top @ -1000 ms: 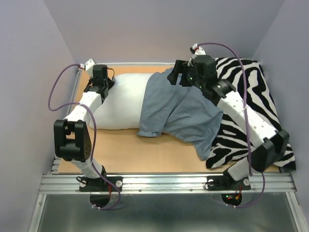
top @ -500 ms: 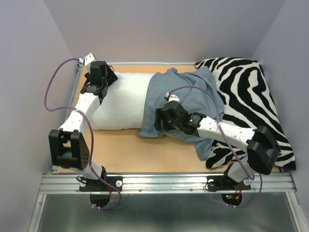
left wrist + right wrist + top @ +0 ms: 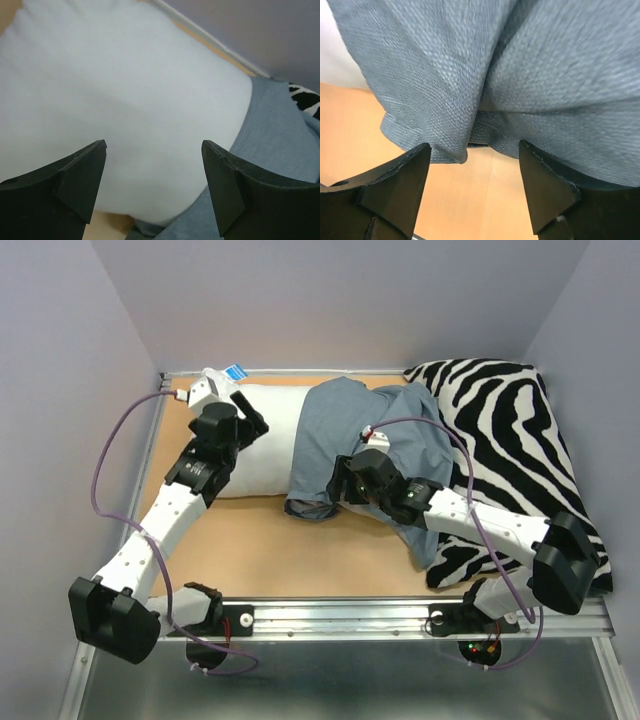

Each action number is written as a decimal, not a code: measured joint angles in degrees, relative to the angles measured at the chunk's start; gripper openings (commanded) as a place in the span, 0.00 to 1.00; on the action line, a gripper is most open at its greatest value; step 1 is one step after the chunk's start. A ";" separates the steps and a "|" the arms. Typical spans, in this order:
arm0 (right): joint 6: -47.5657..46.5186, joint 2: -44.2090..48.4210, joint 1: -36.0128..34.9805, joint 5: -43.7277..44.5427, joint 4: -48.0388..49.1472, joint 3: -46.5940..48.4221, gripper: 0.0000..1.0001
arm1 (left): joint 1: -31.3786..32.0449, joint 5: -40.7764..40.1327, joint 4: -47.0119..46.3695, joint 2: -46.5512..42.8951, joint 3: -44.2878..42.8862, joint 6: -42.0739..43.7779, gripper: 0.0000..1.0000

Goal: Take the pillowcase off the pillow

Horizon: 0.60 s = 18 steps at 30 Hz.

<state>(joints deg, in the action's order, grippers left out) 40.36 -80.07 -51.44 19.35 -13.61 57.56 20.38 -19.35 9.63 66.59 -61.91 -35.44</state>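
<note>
A lab test booth. Plain walls [image 3: 70,360] box in a table [image 3: 260,550]; robot arms [image 3: 470,520] are bolted to a metal rail [image 3: 340,612].

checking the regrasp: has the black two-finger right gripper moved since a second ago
Yes. The right gripper has come from the far edge, by the black-and-white zebra-print cushion, nearer and leftward to the near hem of the blue-grey cloth pillowcase, jaws open.

Left gripper [image 3: 154,150] has opened and withdrawn from the pillow [image 3: 270,445] corner. Right gripper [image 3: 472,150] has descended to the pillowcase [image 3: 345,425] hem.
</note>
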 measured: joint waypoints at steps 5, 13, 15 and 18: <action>0.22 -4.59 -0.02 0.33 0.68 0.11 0.72 | 2.99 -0.35 1.01 -3.85 9.99 -7.41 0.99; -0.28 -9.35 -0.02 2.36 0.48 4.33 0.29 | 6.51 0.28 -6.82 -2.36 16.85 -13.53 0.93; -0.26 -9.53 -0.02 2.78 0.74 5.03 0.15 | 6.40 -0.31 -8.76 0.44 16.61 -14.21 0.62; -0.57 -9.29 -0.02 3.23 0.76 5.07 0.10 | 4.92 -0.87 -10.80 3.96 16.48 -14.95 0.02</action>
<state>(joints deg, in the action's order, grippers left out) 39.79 -89.36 -51.46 22.59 -12.84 62.63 25.30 -20.23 -1.17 70.54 -45.43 -50.39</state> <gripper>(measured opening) 0.146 0.518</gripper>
